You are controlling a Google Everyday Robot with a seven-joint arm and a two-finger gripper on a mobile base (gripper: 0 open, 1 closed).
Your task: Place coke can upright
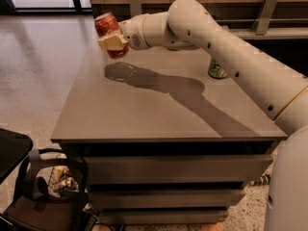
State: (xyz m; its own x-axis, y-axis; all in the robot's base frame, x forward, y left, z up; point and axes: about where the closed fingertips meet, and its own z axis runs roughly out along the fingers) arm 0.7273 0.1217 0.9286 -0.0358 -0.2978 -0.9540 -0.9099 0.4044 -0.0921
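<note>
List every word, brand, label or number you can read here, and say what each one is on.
Nothing can be read as text.
coke can, gripped in the gripper above the table at its far left corner: any lettering is too blurred to read.
green can, mostly hidden behind the arm: no print can be read.
Arm and table: no markings visible.

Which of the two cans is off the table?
The red coke can, held tilted by the gripper above the table's far left edge. The green can sits on the table, partly behind the arm.
</note>
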